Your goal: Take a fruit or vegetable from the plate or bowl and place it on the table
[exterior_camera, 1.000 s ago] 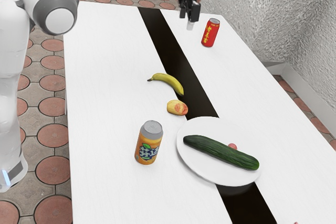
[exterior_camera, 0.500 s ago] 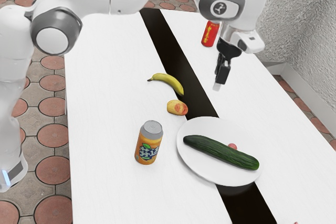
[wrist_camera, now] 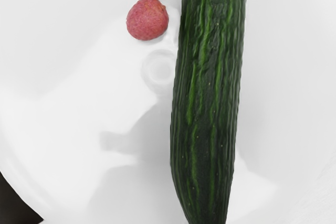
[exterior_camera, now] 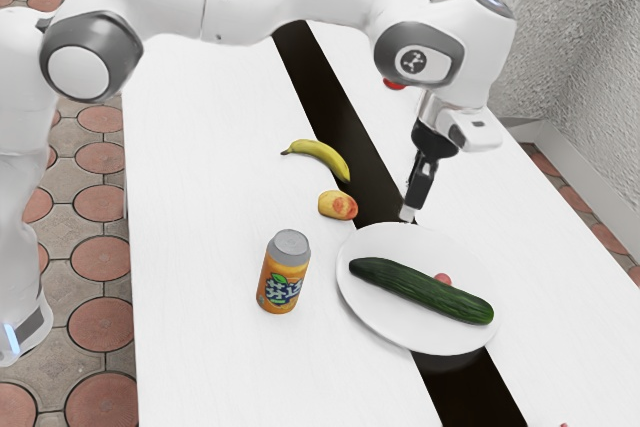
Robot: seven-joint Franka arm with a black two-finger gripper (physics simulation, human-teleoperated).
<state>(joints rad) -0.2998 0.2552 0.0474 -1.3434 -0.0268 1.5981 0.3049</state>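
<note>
- Gripper [exterior_camera: 408, 215]: above the plate, near its rim; finger state can't be told from this angle.
- Cucumber [wrist_camera: 210, 93]: closest below the gripper, lying on the plate [exterior_camera: 365, 320], not lifted. Likely target.
- Small red fruit [wrist_camera: 147, 19]: also below the gripper, just beside the cucumber, on the plate. Could be the pick instead; can't tell which.
- Risk: cucumber is long and round; a grip off its middle could let it tip or roll on lifting.
- Risk: coming down off-line could knock the red fruit or press on the plate and shift it.
- Farther out from the gripper, on the table [exterior_camera: 200, 197]: yellow-red fruit [exterior_camera: 338, 205], banana [exterior_camera: 325, 158], then orange can [exterior_camera: 283, 274]. Already off the plate, so wrong picks.
- Placing risk: set down too near these, the cucumber could roll into the can and topple it.
</note>
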